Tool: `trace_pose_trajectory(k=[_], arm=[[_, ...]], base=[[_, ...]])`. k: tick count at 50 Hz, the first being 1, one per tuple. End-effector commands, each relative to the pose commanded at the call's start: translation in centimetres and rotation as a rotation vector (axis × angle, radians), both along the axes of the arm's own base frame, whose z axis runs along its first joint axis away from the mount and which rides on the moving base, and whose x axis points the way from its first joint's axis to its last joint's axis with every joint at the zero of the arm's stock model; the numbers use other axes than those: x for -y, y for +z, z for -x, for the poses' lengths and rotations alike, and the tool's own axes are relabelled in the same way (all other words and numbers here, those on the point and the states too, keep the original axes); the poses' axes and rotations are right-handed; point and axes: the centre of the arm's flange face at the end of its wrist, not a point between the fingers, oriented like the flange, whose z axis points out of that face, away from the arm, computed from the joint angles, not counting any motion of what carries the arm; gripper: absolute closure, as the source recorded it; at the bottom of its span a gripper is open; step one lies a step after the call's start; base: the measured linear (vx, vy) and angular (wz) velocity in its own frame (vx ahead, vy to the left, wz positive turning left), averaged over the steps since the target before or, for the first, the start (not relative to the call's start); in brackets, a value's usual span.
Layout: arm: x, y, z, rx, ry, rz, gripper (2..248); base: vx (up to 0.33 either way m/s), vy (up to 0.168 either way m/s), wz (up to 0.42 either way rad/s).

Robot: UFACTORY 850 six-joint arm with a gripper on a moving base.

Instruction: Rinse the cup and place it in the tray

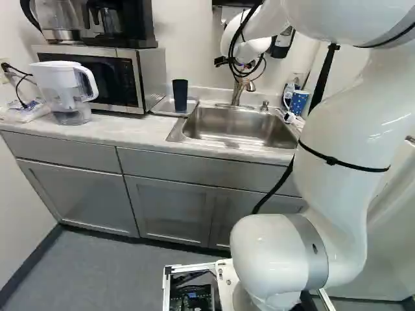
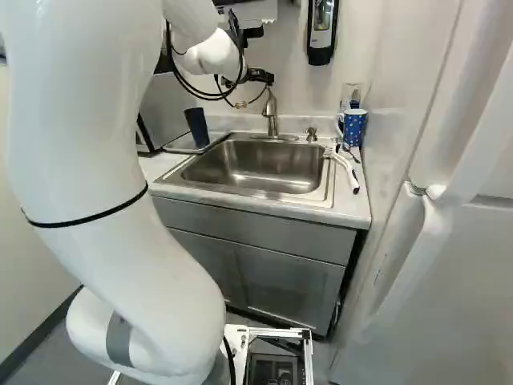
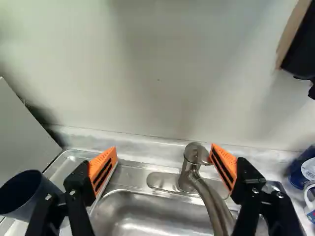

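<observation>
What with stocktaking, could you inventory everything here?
Cup: one, dark blue, on tray
Tray: one, silver, beside sink
Sink: one, silver, in counter
Faucet: one, silver, behind sink
Pitcher: one, white-clear, on counter
Microwave: one, silver-black, on counter
Coffee maker: one, black, atop microwave
Mug: one, blue-patterned, beside sink
Brush: one, white, beside sink
Dispenser: one, black, on wall
Cupboards: several, grey, below counter
Fridge: one, white, right of counter
Arm: one, white, before counter
Fingers: two, orange-padded, near faucet
</observation>
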Motion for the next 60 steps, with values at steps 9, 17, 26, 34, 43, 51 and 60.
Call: trace_pose_trajectory(k=[9,17,26,34,43,51,60], arm=[[0.3,0.0,0.9,-0.001,-0.006,0.000,3],[1.2,0.1,1.9,-0.002,-0.023,0.000,3],[2.3,0.1,3.1,-0.003,-0.046,0.000,3],[3.0,0.1,4.5,-0.006,-0.062,-0.001,3],[3.5,-0.1,6.3,-0.030,-0.077,-0.003,3],[3.8,-0.5,8.1,-0.067,-0.088,-0.007,3],[4.1,-1.1,10.2,-0.129,-0.102,-0.015,3]], base=[[0.000,0.000,0.000],[0.000,0.000,0.000],[0.000,0.000,0.000],[0.000,0.000,0.000],[0.000,0.000,0.000],[0.000,0.000,0.000],[0.000,0.000,0.000]])
